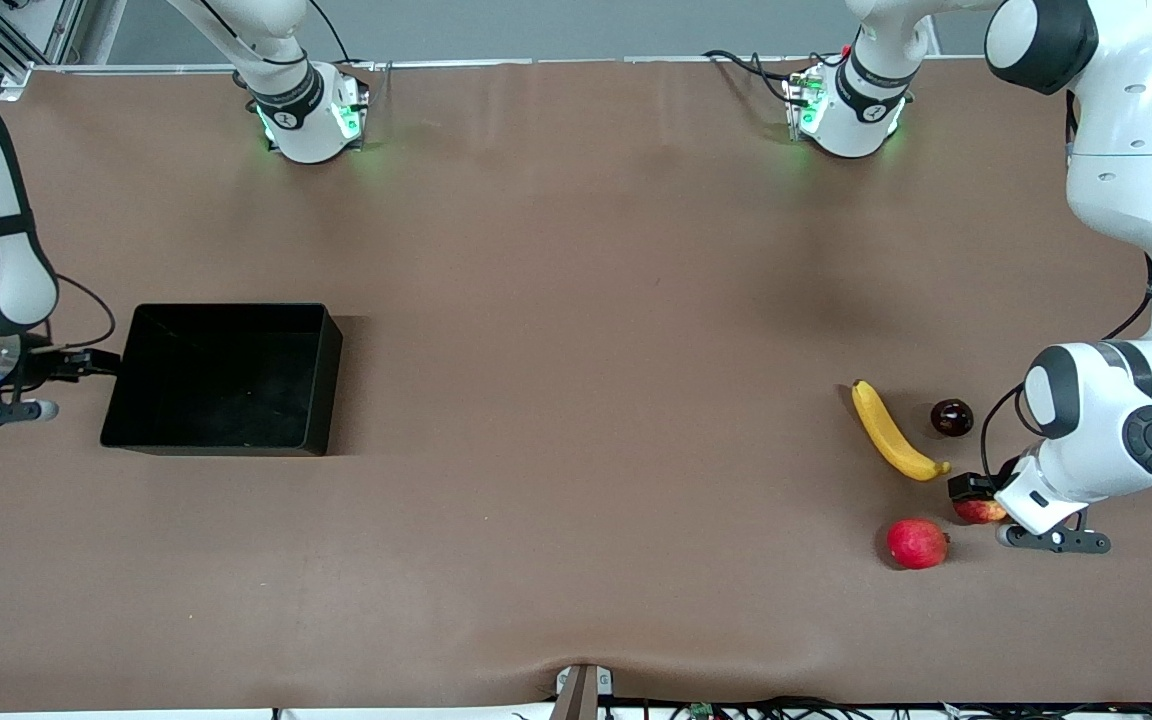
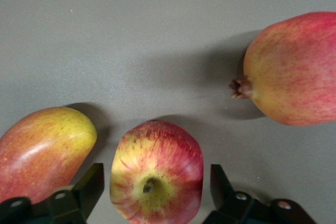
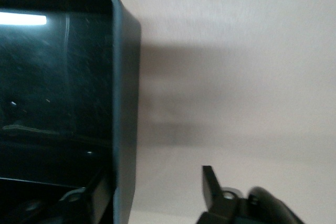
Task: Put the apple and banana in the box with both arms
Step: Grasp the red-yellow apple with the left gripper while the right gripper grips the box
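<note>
Nearest the front camera lies a round pinkish-red fruit (image 1: 917,543) with a small crown at one end, toward the left arm's end of the brown surface (image 1: 576,400). Just beside it, slightly farther from that camera, sits the apple (image 1: 979,511), red with yellow streaks, partly hidden under the left arm's wrist. The left wrist view shows the apple (image 2: 157,172) stem-up on the surface between the two fingers of the left claw (image 2: 157,190); the fingers are spread, with a gap on each side, so they do not touch it. An oval red-and-yellow fruit (image 2: 42,150) lies close to one finger, and the crowned fruit (image 2: 294,69) lies a little apart.

Farther from the front camera than the apple lies the banana (image 1: 893,432), one end pointing toward the apple. A small dark round fruit (image 1: 951,417) sits near the banana.

Well apart, toward the right arm's end, stands the box (image 1: 236,320); no fruit is in it. The right claw (image 1: 86,363) is at the box's end wall, its fingers spread astride that wall (image 3: 125,103), one finger (image 3: 97,192) inside the box and the other outside.
</note>
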